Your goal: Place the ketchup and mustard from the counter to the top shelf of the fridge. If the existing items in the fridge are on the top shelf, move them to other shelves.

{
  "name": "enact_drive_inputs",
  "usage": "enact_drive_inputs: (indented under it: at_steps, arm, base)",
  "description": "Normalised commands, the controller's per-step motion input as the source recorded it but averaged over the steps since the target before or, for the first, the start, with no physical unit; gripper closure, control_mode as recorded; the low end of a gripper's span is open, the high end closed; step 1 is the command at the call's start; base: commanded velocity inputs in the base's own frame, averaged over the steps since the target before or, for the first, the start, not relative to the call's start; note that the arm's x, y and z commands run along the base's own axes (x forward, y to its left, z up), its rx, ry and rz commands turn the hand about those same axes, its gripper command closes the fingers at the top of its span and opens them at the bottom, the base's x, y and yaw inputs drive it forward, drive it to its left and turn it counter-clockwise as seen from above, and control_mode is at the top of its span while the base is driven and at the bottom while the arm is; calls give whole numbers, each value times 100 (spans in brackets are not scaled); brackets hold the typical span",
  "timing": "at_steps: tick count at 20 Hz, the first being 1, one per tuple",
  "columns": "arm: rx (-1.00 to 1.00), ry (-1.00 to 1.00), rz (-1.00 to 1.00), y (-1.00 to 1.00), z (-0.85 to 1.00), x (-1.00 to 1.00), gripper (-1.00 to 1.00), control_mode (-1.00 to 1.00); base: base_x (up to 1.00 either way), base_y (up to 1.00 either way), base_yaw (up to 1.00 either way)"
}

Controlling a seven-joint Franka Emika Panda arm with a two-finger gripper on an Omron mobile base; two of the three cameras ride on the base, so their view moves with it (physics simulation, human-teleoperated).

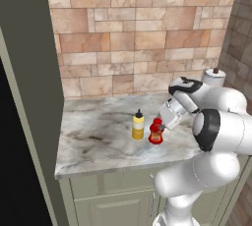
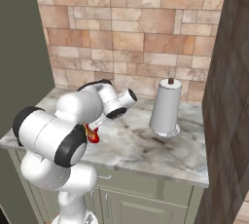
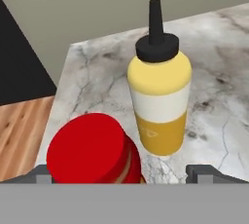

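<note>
Currently | squat red ketchup bottle (image 3: 92, 150) upright on grey-white marbled stone bench (image 1: 98, 136), just beside slim yellow mustard bottle (image 1: 138, 126) | jaws spread wide, empty, flanking the red cap, apparently lined up to grasp | paper-towel roll (image 2: 166, 107) well apart.

Marbled counter (image 1: 98, 136), mustard (image 1: 138, 126), ketchup (image 1: 156, 131), paper-towel roll (image 2: 166, 107) upright

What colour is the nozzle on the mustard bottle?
Black: the mustard has a black pointed nozzle over a yellow body, clearest in the hand view.
</note>
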Motion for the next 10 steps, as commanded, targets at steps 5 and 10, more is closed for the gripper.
enact_drive_inputs:
  at_steps: [5,10]
  arm:
    - [0,0,0,8,0,5,-100,-100]
    - [0,0,0,6,-3,0,100,-100]
  base:
    - [0,0,0]
    - [0,0,0]
